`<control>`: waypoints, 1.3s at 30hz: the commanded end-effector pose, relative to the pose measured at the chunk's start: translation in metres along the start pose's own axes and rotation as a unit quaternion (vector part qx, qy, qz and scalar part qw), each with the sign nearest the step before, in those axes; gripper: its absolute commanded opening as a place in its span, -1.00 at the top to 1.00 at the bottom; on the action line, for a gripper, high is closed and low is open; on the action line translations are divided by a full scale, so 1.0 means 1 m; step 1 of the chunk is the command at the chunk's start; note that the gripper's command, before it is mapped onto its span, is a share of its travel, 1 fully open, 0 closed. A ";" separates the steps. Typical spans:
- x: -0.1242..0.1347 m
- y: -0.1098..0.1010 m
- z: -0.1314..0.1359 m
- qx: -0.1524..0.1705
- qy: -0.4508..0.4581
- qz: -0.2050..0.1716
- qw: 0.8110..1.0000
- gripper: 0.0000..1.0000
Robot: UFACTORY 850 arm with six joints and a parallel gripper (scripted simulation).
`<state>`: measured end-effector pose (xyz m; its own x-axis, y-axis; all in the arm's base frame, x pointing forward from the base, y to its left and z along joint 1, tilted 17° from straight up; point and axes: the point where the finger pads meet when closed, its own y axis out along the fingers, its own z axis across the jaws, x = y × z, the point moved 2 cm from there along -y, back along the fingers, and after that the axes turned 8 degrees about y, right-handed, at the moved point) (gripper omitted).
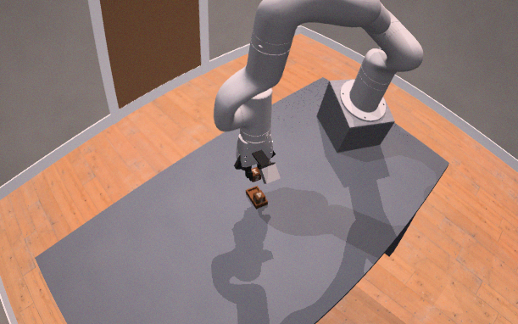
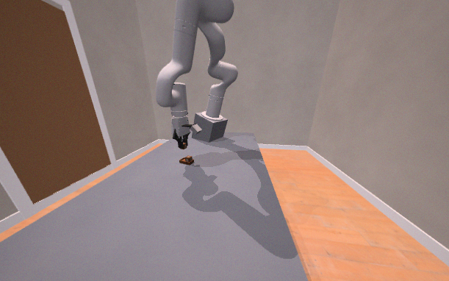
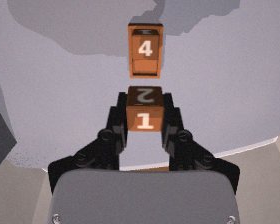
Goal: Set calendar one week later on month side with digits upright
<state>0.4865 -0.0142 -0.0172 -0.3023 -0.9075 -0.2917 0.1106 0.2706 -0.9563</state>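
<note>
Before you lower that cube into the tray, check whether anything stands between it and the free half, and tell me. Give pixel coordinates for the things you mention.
Nothing visible blocks the held cube (image 1: 255, 174) (image 2: 184, 146) (image 3: 145, 110) from the bare part of the tray (image 1: 252, 189) (image 2: 181, 161) (image 3: 145, 76). The other cube (image 1: 259, 197) (image 2: 189, 159) (image 3: 145, 46) sits beside that spot, so clearance there may be tight.

The tray (image 1: 250, 198) (image 2: 182, 162) (image 3: 145, 76) is half free — its other half is blocked by the "4" cube (image 1: 259, 196) (image 2: 189, 158) (image 3: 145, 46).
</note>
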 end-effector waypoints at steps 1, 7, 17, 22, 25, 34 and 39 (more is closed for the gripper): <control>0.000 0.010 0.001 0.002 0.000 0.001 1.000 0.47; 0.000 0.026 0.001 0.002 0.000 0.001 1.000 0.47; 0.000 0.042 0.000 0.002 0.000 0.001 1.000 0.47; 0.000 0.043 0.000 0.002 0.000 0.001 1.000 0.47; 0.000 0.043 0.000 0.002 0.000 0.001 1.000 0.47; 0.000 0.043 0.000 0.002 0.000 0.001 1.000 0.47; 0.000 0.043 0.000 0.002 0.000 0.001 1.000 0.47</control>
<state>0.4908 -0.0025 -0.0584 -0.3019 -0.9074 -0.2925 0.1141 0.2703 -0.9560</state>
